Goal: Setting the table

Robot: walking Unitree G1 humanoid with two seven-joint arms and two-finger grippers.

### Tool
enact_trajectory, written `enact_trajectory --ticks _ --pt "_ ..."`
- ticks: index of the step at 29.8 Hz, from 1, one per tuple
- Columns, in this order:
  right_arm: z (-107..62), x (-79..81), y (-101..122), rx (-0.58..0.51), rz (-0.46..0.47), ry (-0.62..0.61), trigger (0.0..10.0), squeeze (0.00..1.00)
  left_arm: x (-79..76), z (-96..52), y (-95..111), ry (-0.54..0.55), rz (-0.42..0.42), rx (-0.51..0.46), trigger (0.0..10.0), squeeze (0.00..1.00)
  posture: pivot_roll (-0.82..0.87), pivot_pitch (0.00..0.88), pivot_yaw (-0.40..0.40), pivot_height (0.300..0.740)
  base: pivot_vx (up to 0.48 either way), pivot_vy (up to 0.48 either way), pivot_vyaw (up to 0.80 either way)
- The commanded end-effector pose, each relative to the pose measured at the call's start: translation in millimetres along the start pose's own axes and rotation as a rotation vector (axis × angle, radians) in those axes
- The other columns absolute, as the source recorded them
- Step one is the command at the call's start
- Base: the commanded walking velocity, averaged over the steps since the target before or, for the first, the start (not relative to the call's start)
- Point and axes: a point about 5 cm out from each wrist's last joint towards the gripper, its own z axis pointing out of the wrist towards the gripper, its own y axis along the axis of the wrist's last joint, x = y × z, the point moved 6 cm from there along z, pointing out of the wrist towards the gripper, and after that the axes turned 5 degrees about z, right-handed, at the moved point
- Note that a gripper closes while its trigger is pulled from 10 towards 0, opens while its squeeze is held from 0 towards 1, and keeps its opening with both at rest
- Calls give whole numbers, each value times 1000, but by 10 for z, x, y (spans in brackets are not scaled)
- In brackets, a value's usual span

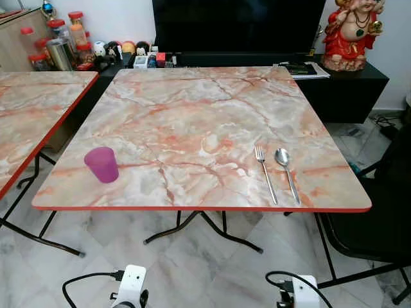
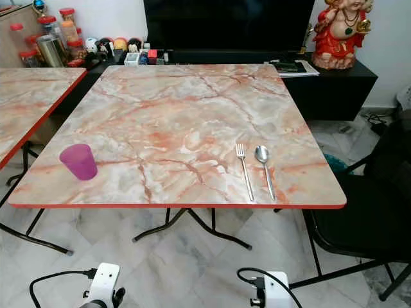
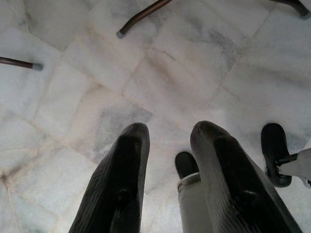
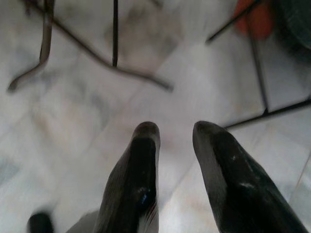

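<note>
Cup point(image 1: 101, 164), fork point(image 1: 265, 173) and spoon point(image 1: 286, 172) sit on the table point(image 1: 186, 122).
The cup looks light; grab its sides. Fork and spoon are thin and slippery. Both pincers, left point(image 3: 167, 138) and right point(image 4: 175, 133), hang open over the floor point(image 3: 194, 63), holding nothing.

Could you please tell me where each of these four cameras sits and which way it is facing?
Left eye view: head, looking forward and down at the marble-look table with purple cup, fork, spoon; both wrists at bottom edge.
Right eye view: same scene, shifted slightly.
Left wrist view: looks down past the open left pincer at floor tiles.
Right wrist view: open right pincer, floor, table legs.
</note>
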Motion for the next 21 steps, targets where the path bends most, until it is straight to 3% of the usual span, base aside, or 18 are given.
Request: enact_trajectory --ticks 1,2,4,5,6,7,8,12,14,15,19,21 --pt "-88 -29 231 -159 -44 -15 10000 0 37 -6 -35 -6 21 15 10000 0 -133 0 36 736 0 0 0" --pt "-88 -29 231 -159 -44 -15 10000 0 37 -6 -35 -6 21 15 10000 0 -133 0 36 736 0 0 0" --pt "-259 4 626 -346 -92 -15 10000 0 32 1 -9 -19 41 12 10000 0 -155 0 47 736 0 0 0" --pt "-259 4 626 -346 -92 -15 10000 0 32 1 -9 -19 41 12 10000 0 -155 0 47 736 0 0 0" --pt "-352 3 857 -424 -91 -32 10000 0 27 6 6 -24 48 10 10000 0 -167 0 48 736 0 0 0" --pt "-352 3 857 -424 -91 -32 10000 0 27 6 6 -24 48 10 10000 0 -167 0 48 736 0 0 0" --pt "-450 25 1076 -495 -88 -38 10000 0 21 10 23 -28 54 7 10000 0 -169 0 47 736 0 0 0" --pt "-590 89 1318 -580 -104 -34 10000 0 22 16 46 -29 55 3 10000 0 -170 0 46 736 0 0 0" --pt "-741 188 1613 -667 -116 -26 10000 0 26 20 63 -28 55 0 10000 0 -168 0 43 736 0 0 0" --pt "-867 269 1903 -738 -134 -22 10000 0 29 22 70 -28 55 -1 10000 0 -168 0 41 736 0 0 0" --pt "-924 382 2461 -864 -86 -26 10000 0 40 17 56 -23 53 -1 10000 0 -162 0 38 736 0 0 0" --pt "-921 422 2545 -881 -81 -15 10000 0 43 16 54 -21 50 -1 10000 0 -162 0 38 736 0 0 0"
